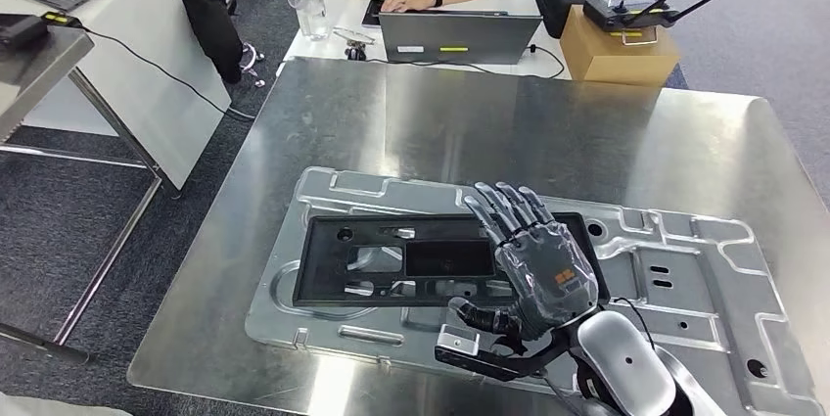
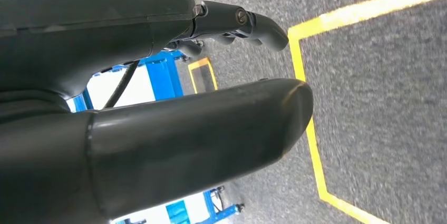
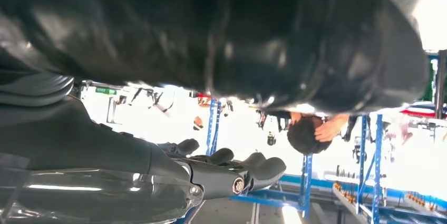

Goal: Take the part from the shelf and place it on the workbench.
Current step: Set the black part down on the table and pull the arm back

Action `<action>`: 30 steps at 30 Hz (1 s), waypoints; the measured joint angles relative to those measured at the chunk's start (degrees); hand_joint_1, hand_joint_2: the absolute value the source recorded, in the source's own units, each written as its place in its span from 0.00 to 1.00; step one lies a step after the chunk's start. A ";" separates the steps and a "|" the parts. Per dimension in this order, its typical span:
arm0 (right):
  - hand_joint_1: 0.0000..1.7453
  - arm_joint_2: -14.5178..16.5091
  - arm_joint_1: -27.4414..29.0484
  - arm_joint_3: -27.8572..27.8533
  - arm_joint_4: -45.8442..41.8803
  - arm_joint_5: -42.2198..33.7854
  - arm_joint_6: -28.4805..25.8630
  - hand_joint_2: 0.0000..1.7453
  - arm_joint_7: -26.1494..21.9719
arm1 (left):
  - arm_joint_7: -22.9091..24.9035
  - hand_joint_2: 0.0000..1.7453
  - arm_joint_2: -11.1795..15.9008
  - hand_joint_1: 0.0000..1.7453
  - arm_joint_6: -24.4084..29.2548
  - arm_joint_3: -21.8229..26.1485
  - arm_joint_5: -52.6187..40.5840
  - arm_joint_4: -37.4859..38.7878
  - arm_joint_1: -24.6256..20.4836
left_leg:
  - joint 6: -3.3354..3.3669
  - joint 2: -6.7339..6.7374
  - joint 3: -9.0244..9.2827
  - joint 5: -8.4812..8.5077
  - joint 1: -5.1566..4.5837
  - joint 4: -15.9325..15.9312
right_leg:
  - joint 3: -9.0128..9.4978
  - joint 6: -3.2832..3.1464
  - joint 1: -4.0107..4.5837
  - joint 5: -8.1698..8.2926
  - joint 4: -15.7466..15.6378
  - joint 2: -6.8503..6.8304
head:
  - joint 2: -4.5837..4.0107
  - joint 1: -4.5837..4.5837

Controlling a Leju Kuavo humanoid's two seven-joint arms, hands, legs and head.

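The part, a long black plastic frame (image 1: 391, 259) with cut-outs, lies flat on a silver stamped metal panel (image 1: 685, 279) on the steel workbench (image 1: 548, 132). My right hand (image 1: 533, 264) lies over the frame's right end, fingers stretched out flat and apart, thumb at the frame's near edge. In the right wrist view my own dark thumb (image 3: 237, 34) looms close to the camera, and the fingers (image 3: 237, 174) reach straight out with nothing closed in them. My left hand (image 2: 158, 103) hangs over the grey floor, holding nothing.
Beyond the workbench a person sits at a white table with a laptop (image 1: 458, 36), a clear bottle (image 1: 308, 2) and a cardboard box (image 1: 612, 54) carrying a remote controller (image 1: 631, 13). Another table (image 1: 127, 73) stands at the left. Yellow tape (image 2: 311, 129) marks the floor.
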 joint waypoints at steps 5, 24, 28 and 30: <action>0.00 -0.09 0.02 0.02 -0.44 0.09 -0.11 0.00 0.03 | 0.04 0.00 -0.08 0.00 0.00 -0.01 -0.03 0.00 0.21 | -1.80 -0.01 -1.82 -3.08 0.33 3.15 | -2.14 -2.66 0.03 2.12 -0.21 -0.22 | 0.00 -0.02; 0.00 -1.48 1.91 -0.78 -2.77 1.20 -1.16 0.00 0.99 | 0.62 0.00 0.09 0.00 0.28 -0.03 -0.17 0.07 0.10 | 1.95 1.03 4.78 -1.95 -0.55 -3.53 | -11.15 -0.01 0.75 -3.69 13.28 -0.47 | 0.00 0.02; 0.00 -1.80 2.41 -1.17 -3.30 1.20 -1.24 0.00 1.09 | 0.61 0.00 -0.16 0.00 0.28 -0.03 -0.11 0.07 0.06 | 1.27 1.17 0.92 -0.14 -0.53 -1.86 | -3.78 0.16 0.59 0.63 8.31 -0.50 | 0.00 0.02; 0.00 -2.19 3.20 -1.82 -4.16 1.23 -1.66 0.00 1.45 | 0.60 0.00 -0.23 0.00 0.34 -0.02 0.13 0.07 0.03 | 0.75 1.06 -0.18 0.38 -0.68 -0.75 | 1.35 -0.32 0.72 -0.23 0.78 -0.48 | 0.00 -0.02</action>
